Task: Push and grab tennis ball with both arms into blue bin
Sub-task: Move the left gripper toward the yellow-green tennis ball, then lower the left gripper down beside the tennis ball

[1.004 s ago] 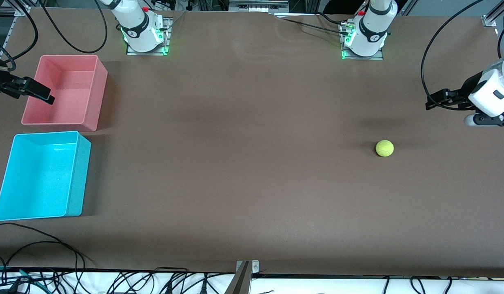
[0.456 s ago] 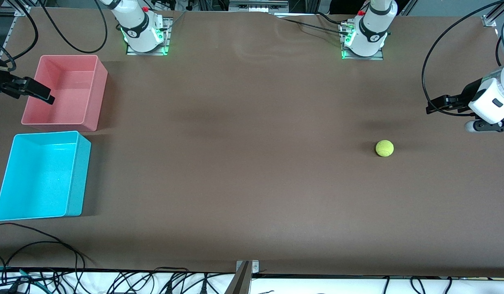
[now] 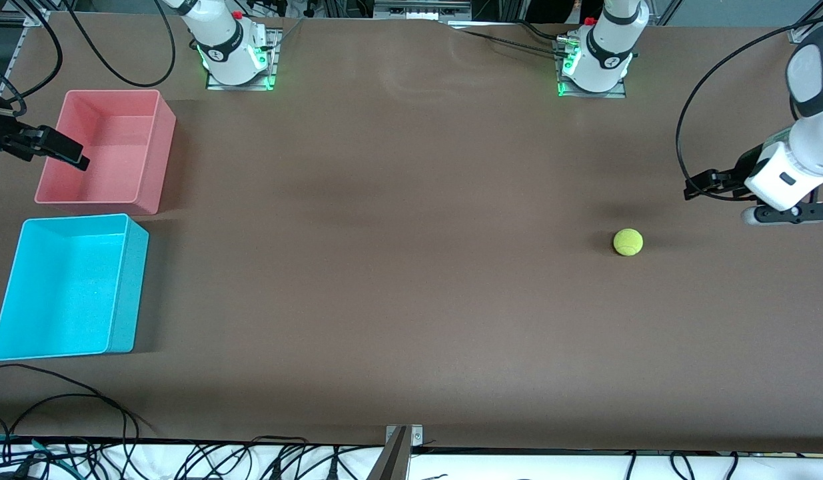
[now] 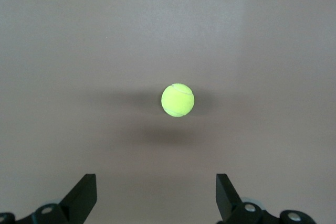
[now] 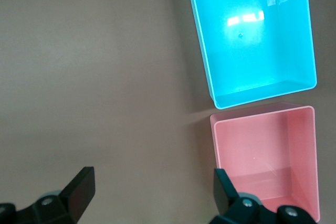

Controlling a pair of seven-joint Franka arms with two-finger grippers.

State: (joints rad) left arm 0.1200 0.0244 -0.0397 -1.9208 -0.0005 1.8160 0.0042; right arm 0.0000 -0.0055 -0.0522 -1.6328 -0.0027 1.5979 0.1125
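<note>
1. Tennis ball (image 3: 628,242): bare table, toward the left arm's end; likely light, fuzzy, rolls easily; grip across its middle.
2. Left gripper (image 3: 698,185): fingers spread, near ball.
3. Right gripper (image 3: 74,160): spread, over pink bin (image 3: 151,150); blue bin (image 3: 128,287) alongside.

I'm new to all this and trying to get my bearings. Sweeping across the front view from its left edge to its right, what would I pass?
Right gripper over the pink bin, with the blue bin nearer the camera → bare brown table → tennis ball → left gripper.
</note>
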